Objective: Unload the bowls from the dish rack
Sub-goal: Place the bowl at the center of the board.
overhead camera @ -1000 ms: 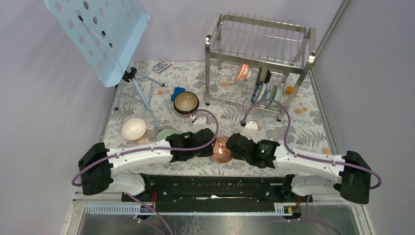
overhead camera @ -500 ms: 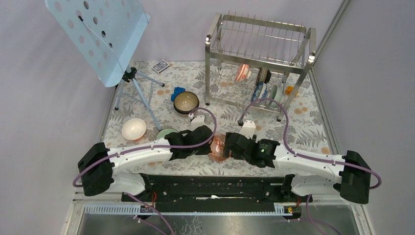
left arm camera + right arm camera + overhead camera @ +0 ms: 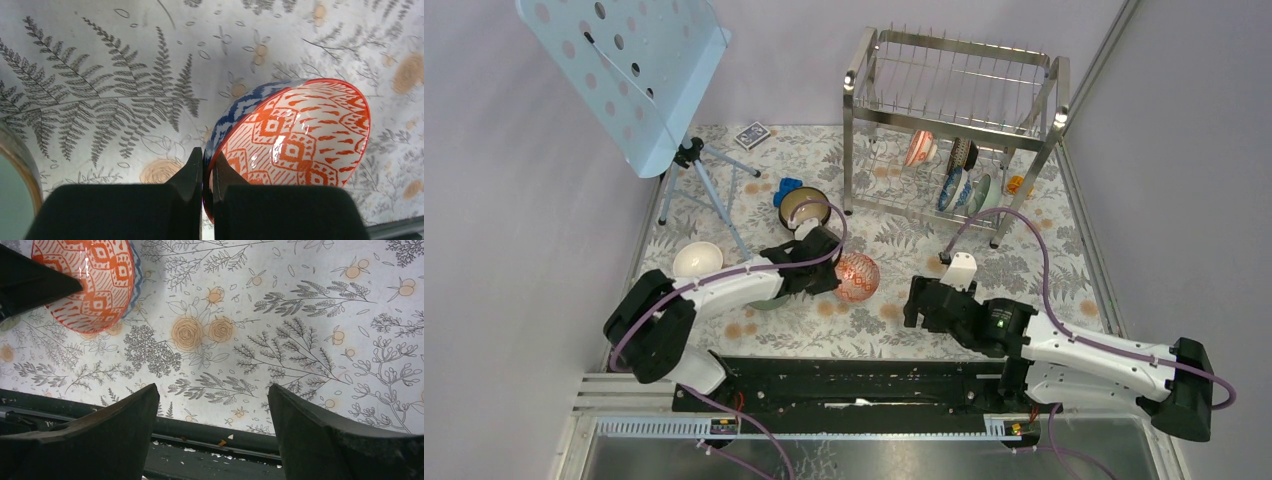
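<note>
Far left on the worktop [image 3: 1064,270]: pale blue music stand [image 3: 629,70] on its tripod. By the tripod feet, white bowl [image 3: 697,259], upright on the floral cloth. Just right of it, pale green bowl [image 3: 762,303], mostly hidden under the left arm.

Behind these: deck of cards [image 3: 751,134] at the back edge, small blue object [image 3: 787,190], then dark brown bowl [image 3: 804,208] with tan inside, upright.

Mid-worktop: left fingers [image 3: 187,175] are pinched tight on the rim of the orange-red bowl [image 3: 295,140], one finger inside the wall and one outside. The bowl is tipped on its side, with the patterned inside showing and a blue pattern on the outer wall. I cannot tell whether it touches the cloth. It sits near the dark brown bowl and well apart from the rack.

Right of that, near the front edge: right fingers [image 3: 125,415] are spread wide and hold nothing. They are over bare cloth, apart from the orange-red bowl.

Back right: dish rack [image 3: 849,150]. The lower tier holds four bowls on edge. The pinkish bowl [image 3: 919,148] and dark patterned bowl [image 3: 963,153] stand behind. The blue-and-white bowl [image 3: 951,188] and greenish bowl [image 3: 982,190] stand in front. A small orange object [image 3: 1017,184] is at the rack's right end.
</note>
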Robot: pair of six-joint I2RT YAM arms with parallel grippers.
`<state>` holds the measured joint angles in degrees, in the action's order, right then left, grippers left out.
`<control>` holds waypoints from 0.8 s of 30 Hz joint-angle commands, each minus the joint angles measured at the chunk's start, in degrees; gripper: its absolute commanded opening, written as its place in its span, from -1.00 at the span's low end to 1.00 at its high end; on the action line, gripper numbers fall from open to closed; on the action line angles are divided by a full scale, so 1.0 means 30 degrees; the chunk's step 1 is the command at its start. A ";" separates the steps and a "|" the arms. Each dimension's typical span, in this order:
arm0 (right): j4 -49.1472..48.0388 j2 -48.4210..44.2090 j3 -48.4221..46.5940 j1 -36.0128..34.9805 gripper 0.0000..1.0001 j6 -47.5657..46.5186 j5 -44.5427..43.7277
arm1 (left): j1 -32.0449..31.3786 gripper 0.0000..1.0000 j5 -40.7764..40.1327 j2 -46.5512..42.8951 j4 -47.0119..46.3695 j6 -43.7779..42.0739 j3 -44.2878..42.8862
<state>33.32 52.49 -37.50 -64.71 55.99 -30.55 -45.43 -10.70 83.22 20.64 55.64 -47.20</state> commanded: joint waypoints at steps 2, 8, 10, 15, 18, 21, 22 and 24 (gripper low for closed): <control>0.0740 -0.0689 0.0154 0.0095 0.75 0.0434 -0.1080 | 0.1027 -1.00 0.0952 0.1079 -0.1761 0.0398 -0.0661; 0.1421 -0.0997 0.0056 0.0095 0.75 0.0523 -0.1604 | 0.1495 -1.00 0.1086 0.2212 -0.1882 0.0427 -0.1197; 0.1594 -0.1178 0.0033 0.0103 0.76 0.0520 -0.1702 | 0.1626 -1.00 0.1215 0.2332 -0.1951 0.0564 -0.1178; 0.2021 -0.1911 -0.0144 0.0095 0.77 0.0513 -0.2099 | 0.1698 -1.00 0.1249 0.2139 -0.1886 0.0731 -0.1015; 0.2073 -0.2539 -0.0247 0.0095 0.80 0.0342 -0.2408 | 0.1697 -0.87 0.1272 0.1851 -0.1734 0.0761 -0.0915; 0.2083 -0.3119 -0.0362 0.0095 0.81 0.0113 -0.2683 | 0.1700 -0.74 0.1121 0.1531 -0.1572 0.0778 -0.0795; 0.2103 -0.3314 -0.0392 0.0098 0.82 0.0047 -0.2753 | 0.1704 -0.71 0.1027 0.1418 -0.1530 0.0767 -0.0728; 0.2104 -0.3533 -0.0424 0.0095 0.83 -0.0077 -0.2937 | 0.1711 -0.59 0.0963 0.1264 -0.1469 0.0761 -0.0608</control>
<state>38.44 43.42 -37.06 -64.69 56.36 -35.29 -40.71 -7.16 90.00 17.06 57.49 -48.97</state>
